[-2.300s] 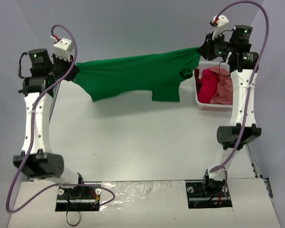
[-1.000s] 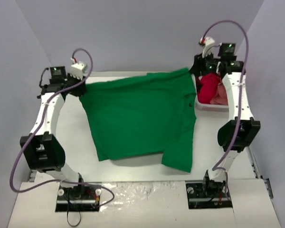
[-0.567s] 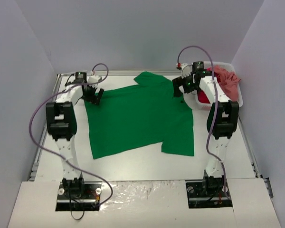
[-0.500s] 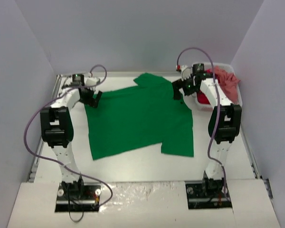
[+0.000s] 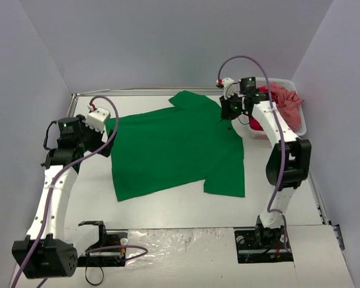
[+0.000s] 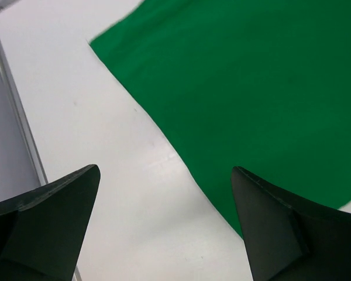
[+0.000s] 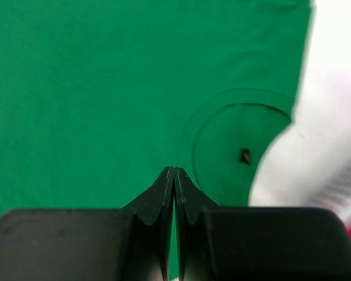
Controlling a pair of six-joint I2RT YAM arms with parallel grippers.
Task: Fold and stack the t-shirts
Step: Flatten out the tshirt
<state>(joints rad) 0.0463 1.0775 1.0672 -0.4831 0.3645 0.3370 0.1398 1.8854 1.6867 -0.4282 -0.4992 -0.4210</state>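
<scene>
Lying spread flat on the white table [image 5: 168,207], the green t-shirt [image 5: 174,147] was seen with its collar [image 7: 237,149] turned toward the white basket [image 5: 301,128] on the right. The left gripper [image 6: 164,175] was held above the shirt's left edge, jaws wide apart, nothing between them. The right gripper [image 7: 174,171] was poised just beside the collar, jaws pressed together. A crimson t-shirt [image 5: 257,123] and a salmon pink t-shirt [image 5: 286,99] were heaped in the basket.
</scene>
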